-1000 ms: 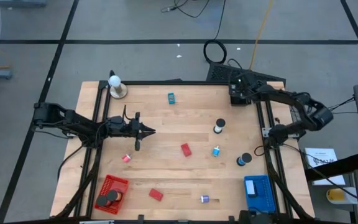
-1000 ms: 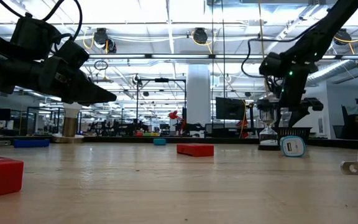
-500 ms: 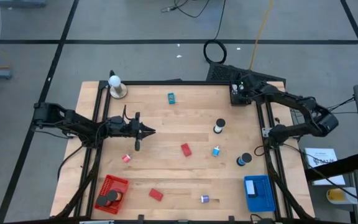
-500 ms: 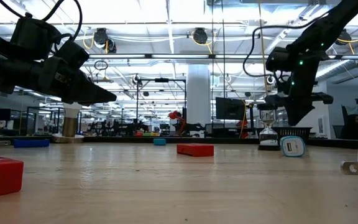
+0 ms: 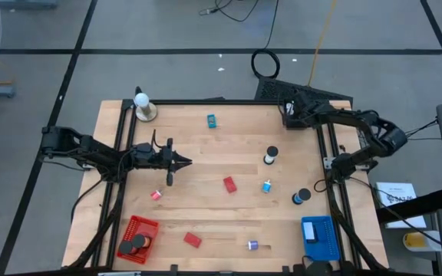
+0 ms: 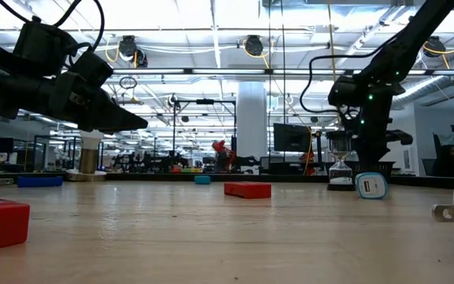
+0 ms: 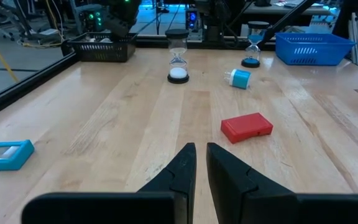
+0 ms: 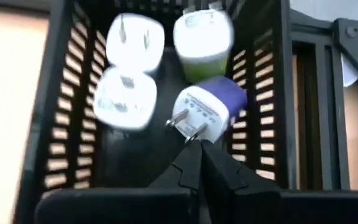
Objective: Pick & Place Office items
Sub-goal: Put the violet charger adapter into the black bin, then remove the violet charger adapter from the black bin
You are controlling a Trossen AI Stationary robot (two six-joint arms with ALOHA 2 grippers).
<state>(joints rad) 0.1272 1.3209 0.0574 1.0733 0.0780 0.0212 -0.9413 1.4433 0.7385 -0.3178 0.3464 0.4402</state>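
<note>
Right wrist view shows our right gripper clenched empty over the black basket at the far right corner, near the purple plug, whose prongs it could snag.

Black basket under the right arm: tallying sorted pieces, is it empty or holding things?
Holding things: the black basket contains white plugs and a purple-capped plug.

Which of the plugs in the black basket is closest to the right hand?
The purple-and-white plug, directly ahead of the shut right hand, its prongs pointing at the fingertips. The two white plugs and the green-and-white one sit farther off in the black basket.
</note>
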